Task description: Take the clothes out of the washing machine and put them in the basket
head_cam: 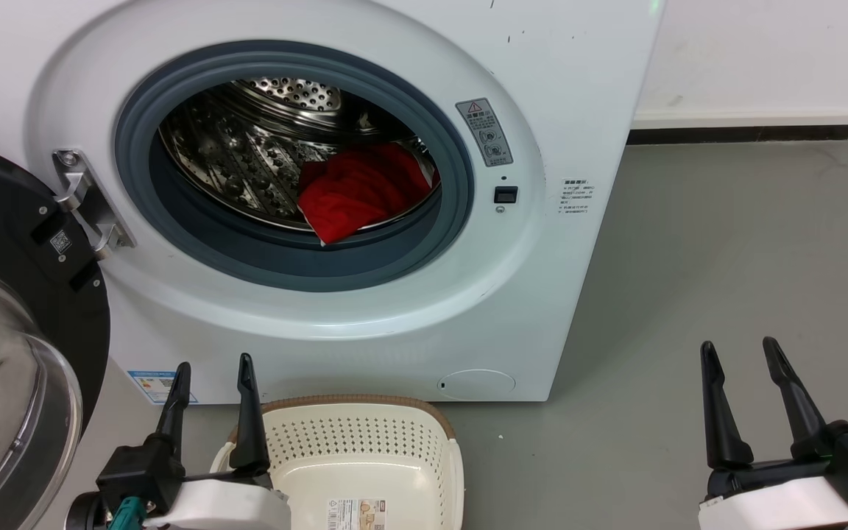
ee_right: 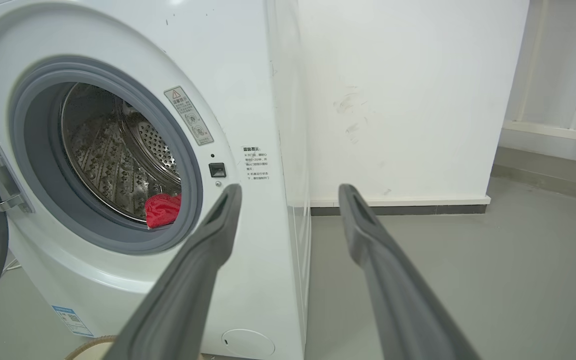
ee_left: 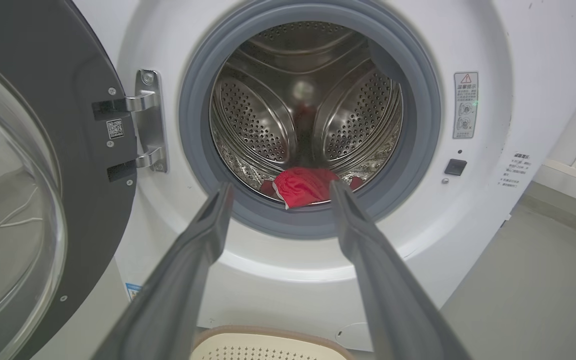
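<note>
Your left gripper (head_cam: pixel 214 361) and right gripper (head_cam: pixel 739 344) stood spread and empty; red clothes (head_cam: pixel 361 191) lay in the washing machine (head_cam: pixel 564 73), basket (head_cam: pixel 424 442) before it.

Left end effector (head_cam: pixel 214 362) and right end effector (head_cam: pixel 739 347) — both spread, empty, fingers forward.

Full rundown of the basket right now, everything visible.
The basket is a low cream-white plastic tub with rounded corners, rows of small holes in its walls and a brown rim. A paper label lies on its base. It sits upright on the grey floor before the washing machine, below its opening. No garment shows in its visible part; the near end is cut off by the picture's edge. The open left gripper overlaps its left rim in the head view; contact cannot be judged.
</note>
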Controlling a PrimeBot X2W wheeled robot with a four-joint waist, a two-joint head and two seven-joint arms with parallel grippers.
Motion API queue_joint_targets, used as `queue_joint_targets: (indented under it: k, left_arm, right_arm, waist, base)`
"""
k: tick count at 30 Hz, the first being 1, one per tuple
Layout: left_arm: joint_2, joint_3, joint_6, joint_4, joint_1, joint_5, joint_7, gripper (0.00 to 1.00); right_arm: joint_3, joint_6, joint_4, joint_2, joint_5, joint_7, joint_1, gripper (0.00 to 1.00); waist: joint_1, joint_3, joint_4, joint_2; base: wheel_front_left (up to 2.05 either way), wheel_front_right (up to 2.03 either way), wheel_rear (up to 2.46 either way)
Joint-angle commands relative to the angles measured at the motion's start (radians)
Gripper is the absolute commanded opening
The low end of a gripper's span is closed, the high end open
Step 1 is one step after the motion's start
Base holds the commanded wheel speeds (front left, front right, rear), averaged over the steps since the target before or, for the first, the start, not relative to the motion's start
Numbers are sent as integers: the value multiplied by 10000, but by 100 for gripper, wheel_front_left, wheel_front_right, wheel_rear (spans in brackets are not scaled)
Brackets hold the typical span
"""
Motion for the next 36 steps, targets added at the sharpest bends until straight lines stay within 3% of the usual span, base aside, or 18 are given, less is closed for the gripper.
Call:
queue_joint_targets:
  k: [1,29,36]
  left_arm:
    - [-9,21,-17,-114,61,244,-86,100]
    - [-393,411,-290,-153,452,2350,-616,100]
    - [-461,560,-392,-67,498,2222,-599,100]
  right_arm:
    - [-1,-3,-123,-40,-225,-103,101,100]
    - [60,-5,-445,-36,-2052,-634,412,100]
    - [55,-5,-357,-34,-1874,-616,401,100]
  waist:
    - [0,4,1,0]
    - [0,44,-25,0]
    - [0,26,-34,0]
  base:
    - [0,0,0]
    - [0,0,0]
    - [0,0,0]
